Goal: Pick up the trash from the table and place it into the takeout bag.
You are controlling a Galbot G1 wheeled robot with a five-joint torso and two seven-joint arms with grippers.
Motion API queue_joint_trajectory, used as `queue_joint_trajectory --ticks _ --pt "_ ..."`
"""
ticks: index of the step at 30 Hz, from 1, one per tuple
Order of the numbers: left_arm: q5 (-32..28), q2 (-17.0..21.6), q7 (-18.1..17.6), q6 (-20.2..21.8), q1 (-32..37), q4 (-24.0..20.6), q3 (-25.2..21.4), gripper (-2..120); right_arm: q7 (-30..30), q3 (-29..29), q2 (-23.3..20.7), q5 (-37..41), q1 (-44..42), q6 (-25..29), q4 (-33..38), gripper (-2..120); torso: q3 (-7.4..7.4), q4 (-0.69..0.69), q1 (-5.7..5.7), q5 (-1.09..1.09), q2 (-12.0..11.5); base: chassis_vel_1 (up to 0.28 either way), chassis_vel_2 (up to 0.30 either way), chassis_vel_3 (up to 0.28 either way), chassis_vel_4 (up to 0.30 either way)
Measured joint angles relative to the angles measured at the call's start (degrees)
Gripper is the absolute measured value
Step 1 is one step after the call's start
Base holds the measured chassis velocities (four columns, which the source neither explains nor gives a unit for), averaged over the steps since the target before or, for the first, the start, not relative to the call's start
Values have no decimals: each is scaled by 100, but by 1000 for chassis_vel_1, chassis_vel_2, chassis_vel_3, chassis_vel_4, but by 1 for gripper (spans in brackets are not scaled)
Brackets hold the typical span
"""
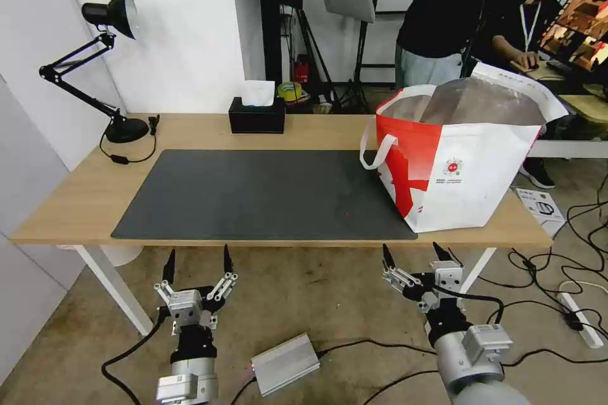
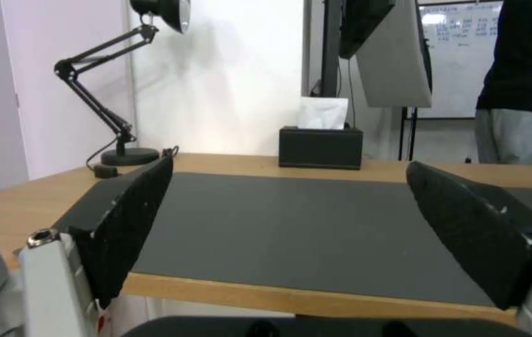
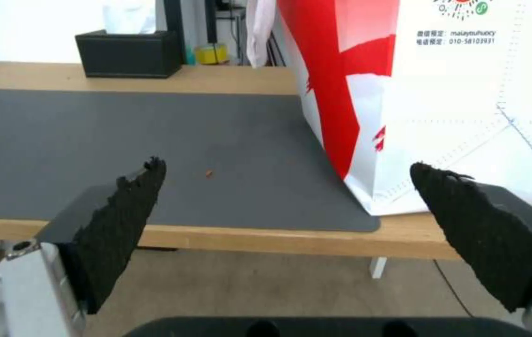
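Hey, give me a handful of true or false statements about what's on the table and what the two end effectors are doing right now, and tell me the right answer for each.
1. The takeout bag stands upright on the robot's right end of the table. True.
2. The left end effector is shut on a cup. False: it is open and holds nothing, in front of the table's near edge.
3. The black tissue box sits near the far edge of the table, beyond the dark grey mat. True.
4. The right end effector is inside the bag. False: it is open, in front of the table, outside the bag.
5. The desk lamp stands beside the bag. False: it stands at the opposite end of the table.
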Motion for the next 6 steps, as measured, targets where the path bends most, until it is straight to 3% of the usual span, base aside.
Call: queue_joint_trajectory --ticks 6 --pt "0 1 1 0 0 -1 1 100 0 0 0 0 0 0 0 100 0 0 0 0 0 0 0 0 0"
